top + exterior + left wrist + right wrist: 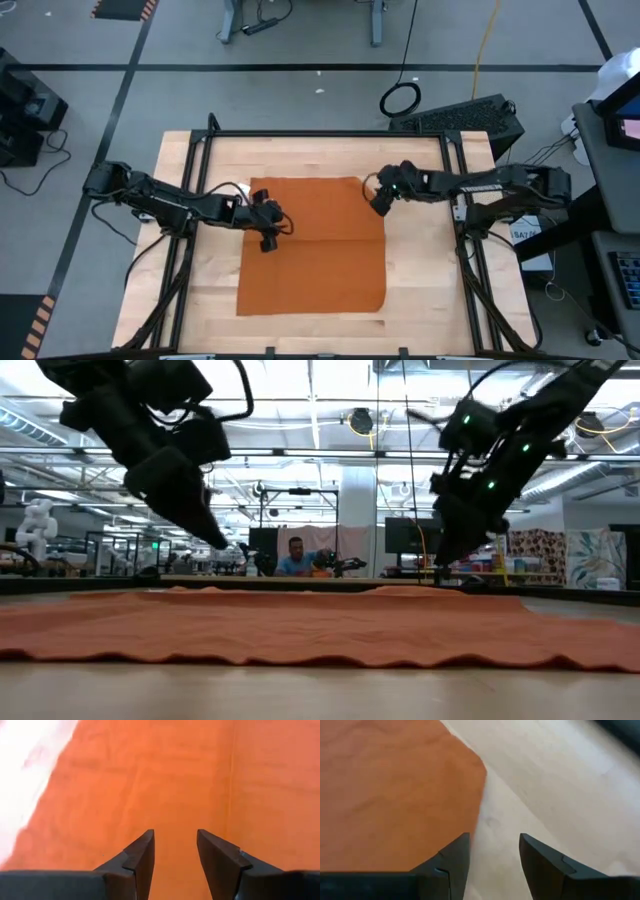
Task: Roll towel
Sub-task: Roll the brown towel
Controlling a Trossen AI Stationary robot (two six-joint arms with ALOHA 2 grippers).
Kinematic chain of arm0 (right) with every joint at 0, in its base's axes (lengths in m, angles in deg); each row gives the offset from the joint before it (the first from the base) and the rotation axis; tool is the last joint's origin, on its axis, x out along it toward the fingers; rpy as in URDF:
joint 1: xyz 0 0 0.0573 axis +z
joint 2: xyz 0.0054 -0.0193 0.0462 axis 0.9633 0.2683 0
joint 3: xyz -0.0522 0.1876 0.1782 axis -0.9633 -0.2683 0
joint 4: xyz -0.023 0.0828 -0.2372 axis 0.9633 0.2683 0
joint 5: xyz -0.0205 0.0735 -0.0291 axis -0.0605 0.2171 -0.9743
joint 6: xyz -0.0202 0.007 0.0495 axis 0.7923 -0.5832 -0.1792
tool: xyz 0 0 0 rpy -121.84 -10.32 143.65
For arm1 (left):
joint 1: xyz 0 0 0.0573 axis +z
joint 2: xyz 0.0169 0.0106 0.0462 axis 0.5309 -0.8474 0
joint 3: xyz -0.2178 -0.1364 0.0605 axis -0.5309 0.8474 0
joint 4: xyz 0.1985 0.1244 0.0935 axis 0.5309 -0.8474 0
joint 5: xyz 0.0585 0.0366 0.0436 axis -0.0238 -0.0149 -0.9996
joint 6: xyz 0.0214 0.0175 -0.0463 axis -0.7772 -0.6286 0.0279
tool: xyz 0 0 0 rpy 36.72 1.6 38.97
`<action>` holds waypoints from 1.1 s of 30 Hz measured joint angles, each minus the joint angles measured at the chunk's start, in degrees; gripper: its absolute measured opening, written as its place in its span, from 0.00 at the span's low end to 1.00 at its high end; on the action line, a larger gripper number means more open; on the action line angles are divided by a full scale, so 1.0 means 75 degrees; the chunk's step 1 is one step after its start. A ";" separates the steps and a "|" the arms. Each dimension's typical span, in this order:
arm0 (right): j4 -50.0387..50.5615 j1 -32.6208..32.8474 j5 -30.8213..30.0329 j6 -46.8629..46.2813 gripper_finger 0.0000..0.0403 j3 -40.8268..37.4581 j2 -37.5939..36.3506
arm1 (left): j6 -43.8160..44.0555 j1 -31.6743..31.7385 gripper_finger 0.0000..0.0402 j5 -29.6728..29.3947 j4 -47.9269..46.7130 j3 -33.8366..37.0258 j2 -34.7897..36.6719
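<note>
The burnt-orange towel (315, 250) lies spread flat on the wooden table (430, 290), with a faint crease (232, 780) across it. My left gripper (268, 237) hovers open above the towel's left part, clear of the cloth (175, 840). My right gripper (381, 205) hangs open above the towel's right edge near its far right corner (476, 762), with one finger over cloth and one over bare wood (495, 842). In the low view both grippers (215, 540) (440, 565) are raised above the towel (320, 630). Nothing sits between either pair of fingers.
Black frame rails (330, 134) border the table's far, left and right sides. Bare wood lies to the left (205, 290) and right of the towel. A black case (470, 118) sits beyond the far right corner. A person (296, 558) sits far behind the table.
</note>
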 joint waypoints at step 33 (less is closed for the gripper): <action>0.1912 -0.0132 0.0246 -0.1381 0.37 0.0279 0.0031 | 0.1477 0.0273 0.38 0.0695 0.1052 0.2103 0.0077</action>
